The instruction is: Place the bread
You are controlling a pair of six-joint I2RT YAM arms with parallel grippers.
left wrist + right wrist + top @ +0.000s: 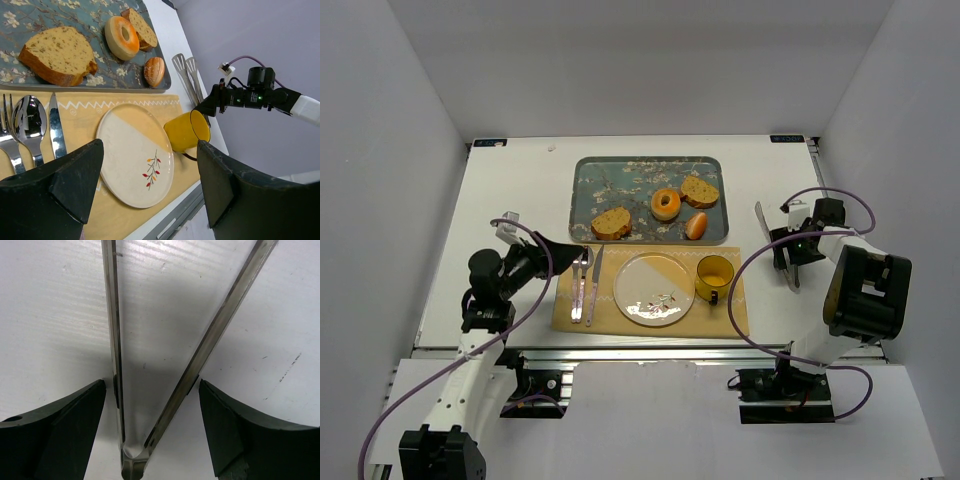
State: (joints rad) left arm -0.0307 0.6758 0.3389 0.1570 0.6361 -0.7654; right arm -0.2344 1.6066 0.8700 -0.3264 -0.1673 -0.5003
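Both the left claw (150,167) and right claw (152,400) gape wide.

bread (611,223) golden-brown, darker crust | tray (582,198) blue-grey, white blossoms | plate (638,302) cream and yellow, red leaf sprig | mug (714,279) yellow | placemat (565,316) yellow, white zigzag | surface (510,180) white

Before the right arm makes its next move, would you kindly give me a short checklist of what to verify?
1. Both arms of the tongs lie between the fingers of the right gripper: ok.
2. Jaws closed on the tongs: not ok, they stand open.
3. Bread lies uncovered on the tray: ok.
4. Plate bare to receive it: ok.
5. Left gripper open, holding nothing, off to the side of the plate: ok.
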